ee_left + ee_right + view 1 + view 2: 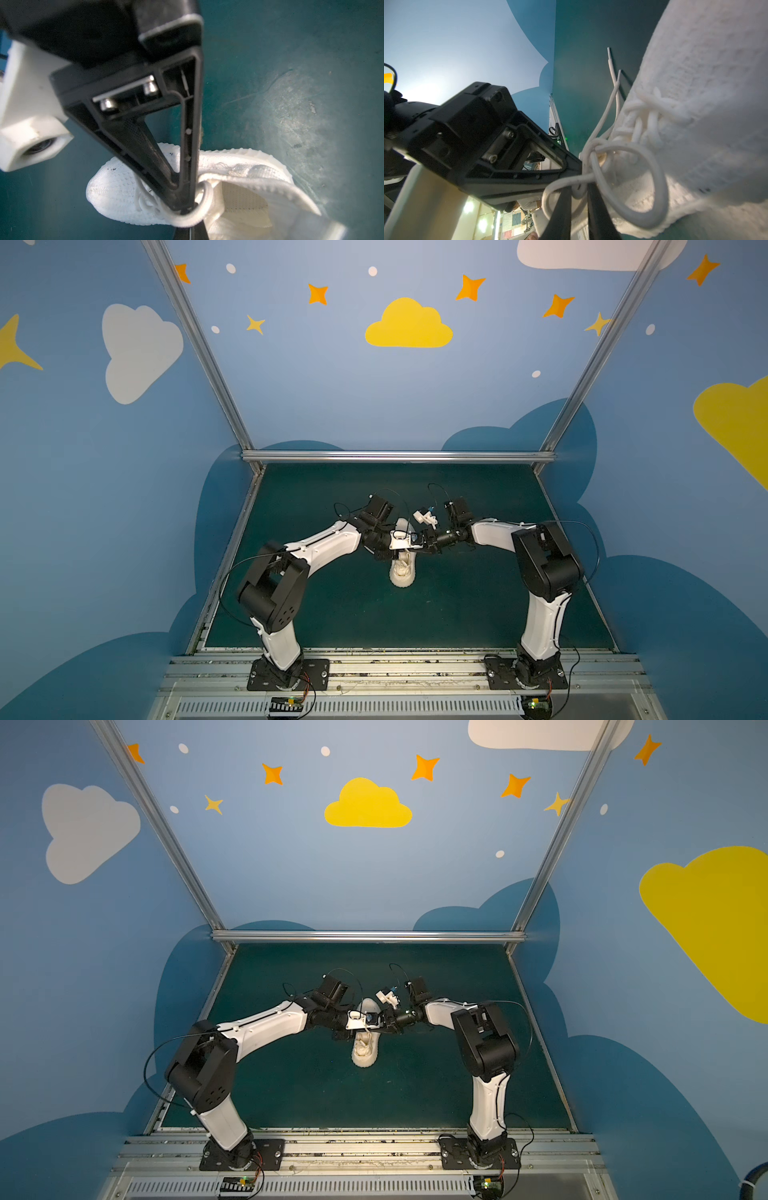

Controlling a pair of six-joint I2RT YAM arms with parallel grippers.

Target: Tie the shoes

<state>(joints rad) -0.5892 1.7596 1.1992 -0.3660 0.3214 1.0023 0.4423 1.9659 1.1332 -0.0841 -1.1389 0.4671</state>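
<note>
A cream-white knit shoe (402,574) (365,1054) lies mid-mat, and both arms meet above its laces. My left gripper (186,208) (409,547) is shut, with a lace (199,218) curling round its tips over the shoe (116,187). My right gripper (578,193) (420,545) has its two dark fingers (562,207) closed to a narrow gap on a lace strand. In the right wrist view the left gripper (579,166) pokes into a loose tangle of lace loops (656,176) beside the shoe (706,104). Two free lace ends (610,62) trail over the mat.
The green mat (478,605) is bounded by an aluminium rail (399,456) at the back and slotted rails (399,664) at the front. Blue painted walls stand on three sides. Both arm bases (286,672) (525,672) sit on the front rail.
</note>
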